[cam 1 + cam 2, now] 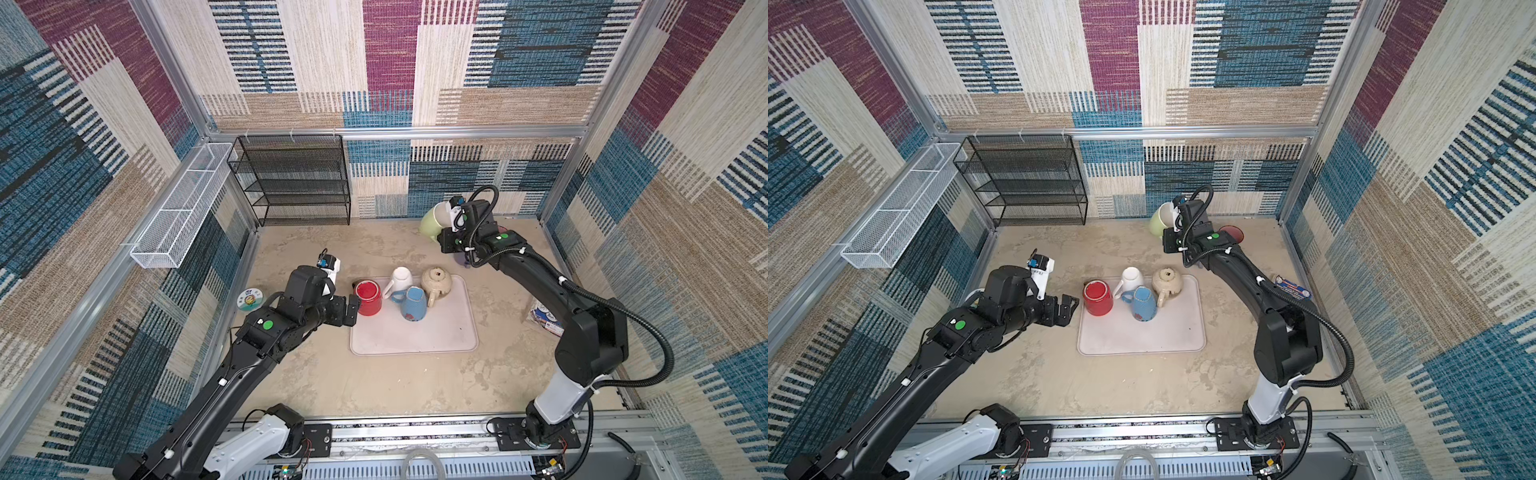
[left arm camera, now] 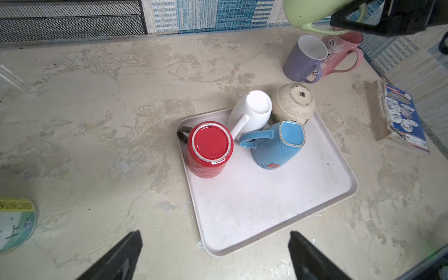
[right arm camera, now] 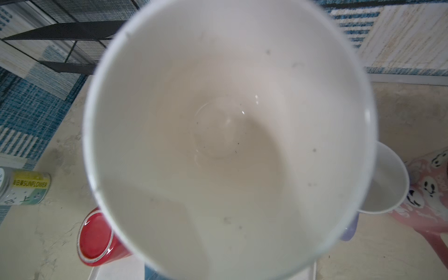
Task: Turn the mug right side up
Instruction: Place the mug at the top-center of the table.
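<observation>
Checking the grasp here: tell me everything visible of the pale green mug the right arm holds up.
The pale green glazed ceramic-looking mug has a white, dark-specked inside and a green loop handle. It hangs above the table near the back wall, tilted, empty, mouth towards the right wrist camera. The right gripper is shut on it, apparently at the handle; nothing else touches it.

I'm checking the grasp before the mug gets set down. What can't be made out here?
- Right gripper contact on the green mug: wrist camera covers it in both top views; frame edge crops it in the left wrist view; the mug's inside fills the right wrist view.
- Purple mug and pink mug: largely behind the right arm in both top views.
- Sunflower can: cut by the left wrist view's edge.
</observation>
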Robot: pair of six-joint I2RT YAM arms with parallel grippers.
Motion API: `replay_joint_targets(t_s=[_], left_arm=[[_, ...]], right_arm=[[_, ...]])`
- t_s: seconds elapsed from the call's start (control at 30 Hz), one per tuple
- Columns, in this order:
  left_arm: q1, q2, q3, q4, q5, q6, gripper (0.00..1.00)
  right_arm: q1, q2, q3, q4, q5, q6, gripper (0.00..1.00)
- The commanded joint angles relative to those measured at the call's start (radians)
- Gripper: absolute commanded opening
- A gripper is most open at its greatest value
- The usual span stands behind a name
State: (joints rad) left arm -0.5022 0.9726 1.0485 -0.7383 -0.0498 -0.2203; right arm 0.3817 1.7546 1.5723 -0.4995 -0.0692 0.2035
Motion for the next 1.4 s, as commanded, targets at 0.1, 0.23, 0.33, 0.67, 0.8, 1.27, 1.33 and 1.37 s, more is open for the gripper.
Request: replay_joint_targets(t_s=[0.1, 0.23, 0.33, 0.67, 0.8, 1.27, 1.33, 1.37], left_arm=[[0.001, -0.006, -0.022, -0.031, -0.013, 0.055, 1.0], [0.002, -0.013, -0.031, -0.033, -0.03, 0.064, 1.0], [0.002, -0.007, -0.033, -0.034, -0.022, 0.065, 1.0], [0.002, 0.022, -0.031, -0.038, 0.001, 0.071, 1.0], [0.002, 0.025, -0.03, -0.039, 0.002, 0.072, 1.0], [0.002, 0.032, -0.033, -0.039, 0.01, 0.075, 1.0], [0.002, 0.033, -0.033, -0.039, 0.011, 0.075, 1.0], [0.002, 0.033, -0.032, -0.039, 0.01, 0.075, 1.0]], right_arm=[[0.004, 0.126, 0.153, -0.044, 0.141, -0.015, 0.0], [0.004, 0.193, 0.194, -0.079, 0.21, -0.015, 0.0], [0.005, 0.217, 0.195, -0.076, 0.225, -0.01, 0.0], [0.004, 0.323, 0.206, -0.085, 0.269, -0.015, 0.0], [0.002, 0.335, 0.187, -0.078, 0.284, -0.023, 0.0], [0.001, 0.364, 0.156, -0.092, 0.322, -0.035, 0.0], [0.001, 0.358, 0.143, -0.093, 0.321, -0.035, 0.0], [0.001, 0.355, 0.139, -0.092, 0.322, -0.037, 0.0]])
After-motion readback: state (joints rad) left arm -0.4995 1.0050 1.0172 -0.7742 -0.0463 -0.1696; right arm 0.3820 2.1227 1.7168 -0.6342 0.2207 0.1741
